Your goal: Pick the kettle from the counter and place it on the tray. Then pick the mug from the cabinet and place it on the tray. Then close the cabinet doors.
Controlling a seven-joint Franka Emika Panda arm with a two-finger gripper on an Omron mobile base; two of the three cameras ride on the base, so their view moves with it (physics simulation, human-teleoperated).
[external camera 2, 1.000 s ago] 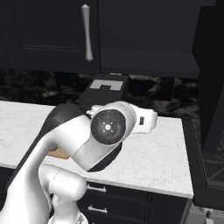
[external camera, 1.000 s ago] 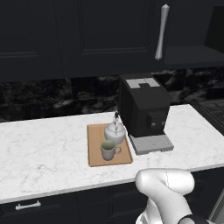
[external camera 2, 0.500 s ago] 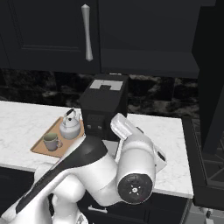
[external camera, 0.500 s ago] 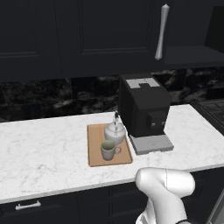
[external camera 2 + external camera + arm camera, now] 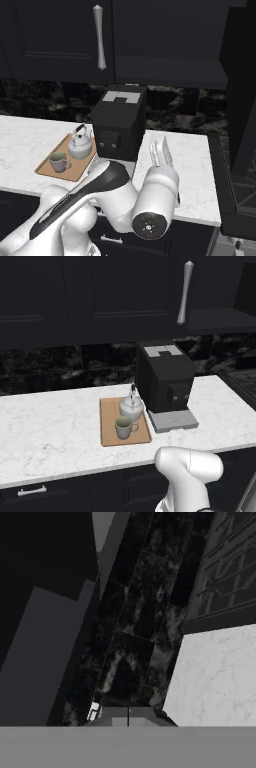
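Raised above the front part of the white marble counter [image 5: 195,165], the two-finger gripper [image 5: 161,151] is seen in the right base view pointing upward, to the right of the black boxy coffee machine [image 5: 120,121]; its pale fingers [image 5: 154,152] lie close together with nothing between them, though whether they are fully closed cannot be told. The small rounded white-silver kettle [image 5: 131,407] with a thin dark arched handle is set upright on the flat rectangular light-brown wooden tray [image 5: 108,424], at its back right, just beside the coffee machine. The small pale grey-green mug [image 5: 123,427] is set on the tray too, in front of the kettle, handle to the right. The near-black panelled cabinet door [image 5: 125,296] with a long silver bar handle [image 5: 184,292] is shown closed above the counter, but the right side of the cabinet stands open. Dark veined backsplash [image 5: 145,622] and a patch of marble are shown in the hand view.
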